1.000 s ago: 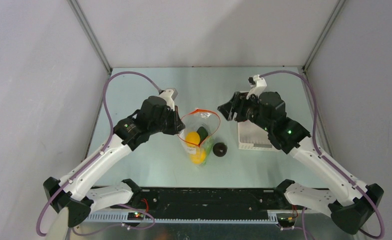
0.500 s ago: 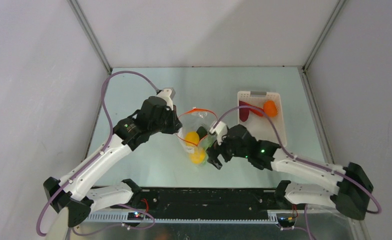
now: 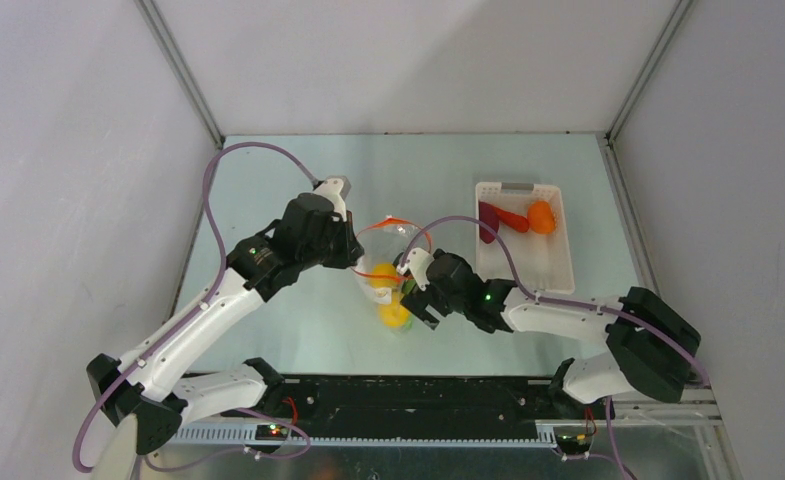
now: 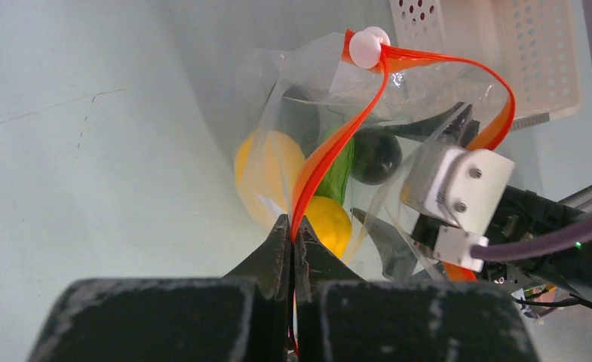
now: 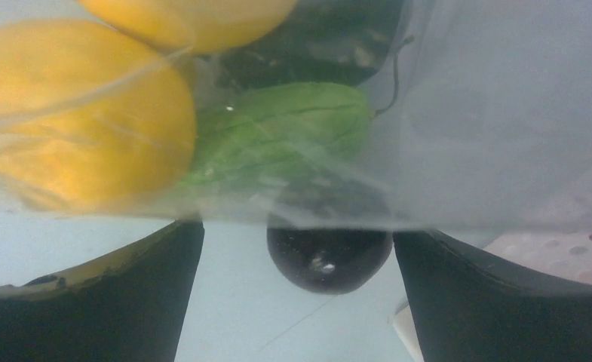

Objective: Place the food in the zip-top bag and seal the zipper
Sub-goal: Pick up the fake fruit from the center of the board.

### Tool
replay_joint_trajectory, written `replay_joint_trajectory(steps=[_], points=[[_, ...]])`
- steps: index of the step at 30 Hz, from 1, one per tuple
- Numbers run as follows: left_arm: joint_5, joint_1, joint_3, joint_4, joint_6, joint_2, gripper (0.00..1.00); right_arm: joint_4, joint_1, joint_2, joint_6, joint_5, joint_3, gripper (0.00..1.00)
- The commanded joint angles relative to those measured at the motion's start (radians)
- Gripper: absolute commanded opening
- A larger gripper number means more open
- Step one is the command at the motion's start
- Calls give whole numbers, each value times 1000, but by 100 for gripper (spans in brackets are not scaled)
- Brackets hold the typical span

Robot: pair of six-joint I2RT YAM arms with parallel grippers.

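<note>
Dark round piece (image 5: pixel 329 260) between right gripper (image 5: pixel 296 241) fingers: top hidden behind zip-top bag (image 5: pixel 496 105). Lemons (image 5: pixel 81 113) blurred, one cut by frame top. Zipper (image 4: pixel 330 151) end lost inside left gripper (image 4: pixel 292 237) pinch.

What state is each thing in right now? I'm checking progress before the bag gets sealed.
Zip-top bag: open, partly filled.
Zipper: unsealed, pinched by the left gripper.
Left gripper: shut on the zipper.
Right gripper: open, straddling a dark round piece.
Dark round piece: on the table, outside the bag.
Lemons: inside the bag.
White basket: holds orange, chili, purple piece.
</note>
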Motion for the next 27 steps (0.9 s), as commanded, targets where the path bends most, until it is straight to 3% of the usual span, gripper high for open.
replay_joint_trajectory(steps=[1, 12, 19, 21, 24, 27], points=[[-2, 4, 13, 3, 4, -5, 0, 33, -18, 40, -12, 27, 6, 100], [4, 3, 13, 3, 3, -4, 0, 36, -49, 78, 19, -15, 18, 92], [-2, 3, 12, 5, 3, -12, 0, -29, -50, 102, 30, 1, 49, 76], [-1, 4, 12, 6, 3, -12, 0, -73, -49, 98, 37, 13, 60, 67], [2, 5, 12, 7, 3, -6, 0, -119, -44, 64, 41, 11, 65, 46], [2, 4, 14, 4, 3, 2, 0, -157, -19, -10, 42, 7, 69, 36]])
